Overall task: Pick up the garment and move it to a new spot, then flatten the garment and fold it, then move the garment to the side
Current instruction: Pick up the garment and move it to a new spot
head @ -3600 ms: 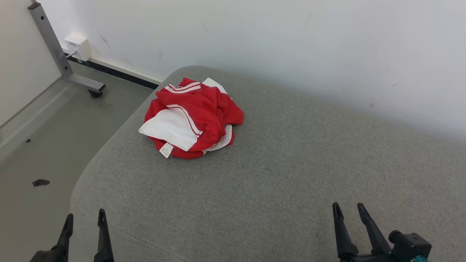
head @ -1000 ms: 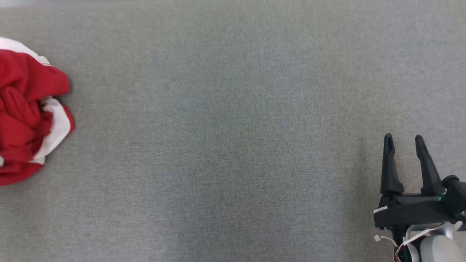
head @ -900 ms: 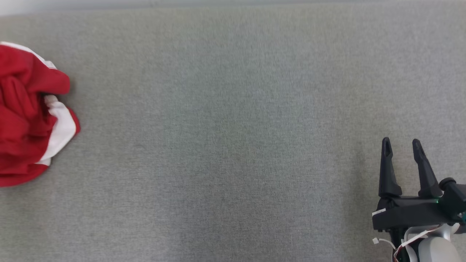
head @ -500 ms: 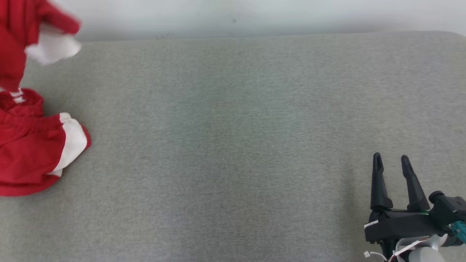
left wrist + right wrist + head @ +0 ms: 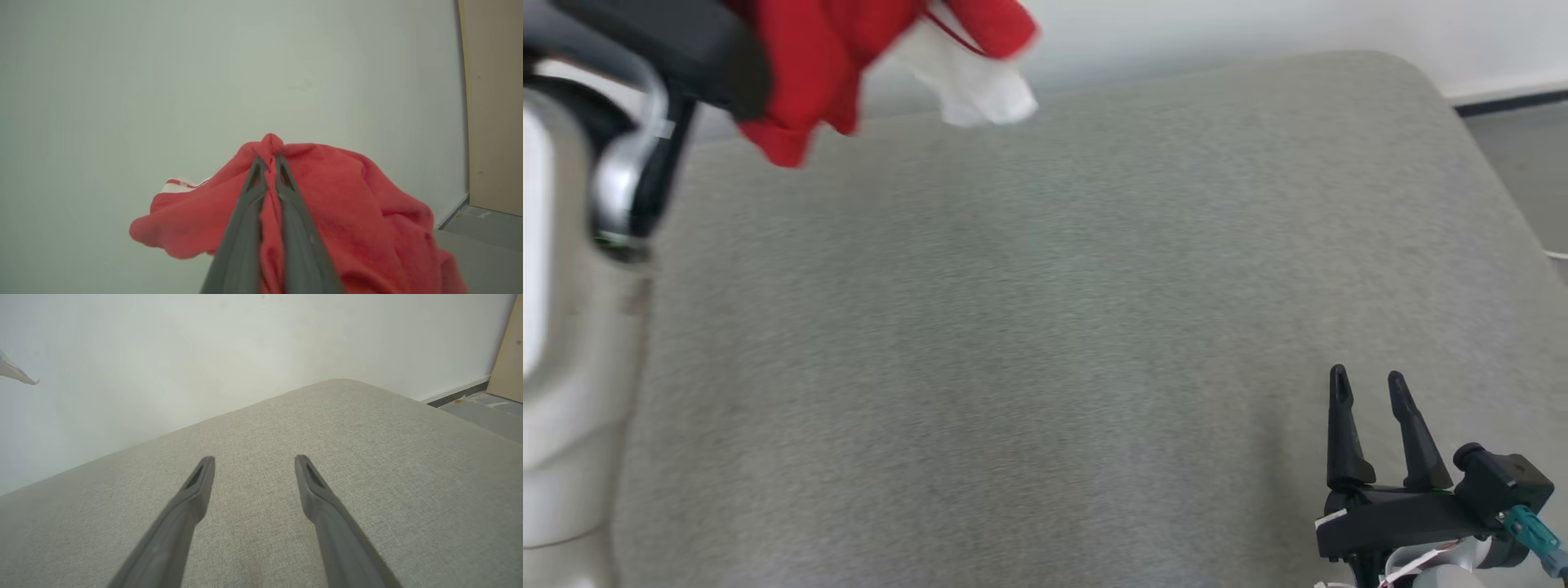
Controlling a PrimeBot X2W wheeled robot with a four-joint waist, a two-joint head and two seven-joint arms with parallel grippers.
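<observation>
This looks like a plain test room or lab. A wide pad (image 5: 1045, 327) with rounded corners, covered in grey woven fabric, stands close to a plain white wall (image 5: 204, 343). At the far right a dark skirting strip (image 5: 1511, 102) runs along the wall's foot above a hard grey floor (image 5: 1527, 163). A pale wooden panel (image 5: 494, 102) stands there.

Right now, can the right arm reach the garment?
Probably, with a long reach: right gripper is open, low at near right; garment hangs from the shut left gripper at far left, only cushion between.
</observation>
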